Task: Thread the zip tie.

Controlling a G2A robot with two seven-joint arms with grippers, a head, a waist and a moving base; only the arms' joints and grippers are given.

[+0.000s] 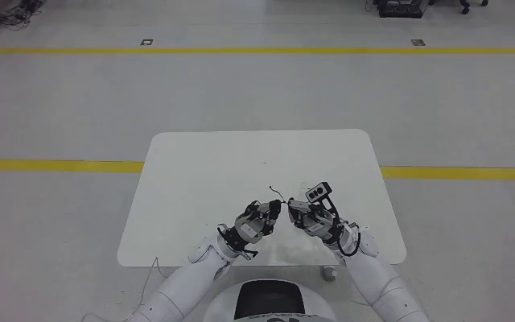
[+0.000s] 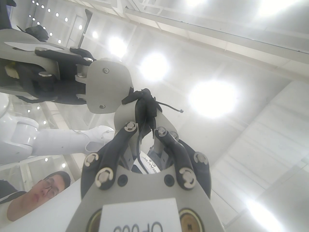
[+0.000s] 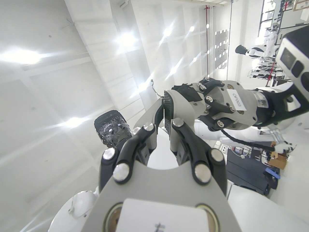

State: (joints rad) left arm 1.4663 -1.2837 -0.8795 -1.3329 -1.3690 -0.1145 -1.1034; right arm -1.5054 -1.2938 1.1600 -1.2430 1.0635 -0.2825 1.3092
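The zip tie (image 1: 278, 194) is a thin black strip held in the air between my two grippers, above the front part of the white table (image 1: 241, 161). My left gripper (image 1: 272, 211) is shut on it. In the left wrist view the fingers (image 2: 125, 114) pinch the strip, and a short free end of the zip tie (image 2: 169, 106) sticks out sideways. My right gripper (image 1: 296, 211) sits tip to tip with the left one. In the right wrist view it (image 3: 162, 105) is shut, with the end of the zip tie (image 3: 154, 89) rising just beyond the fingertips. The contact point itself is hidden.
The table is bare around and beyond the grippers, with its front edge (image 1: 265, 264) just below them. Grey floor with yellow lines (image 1: 72, 166) surrounds it.
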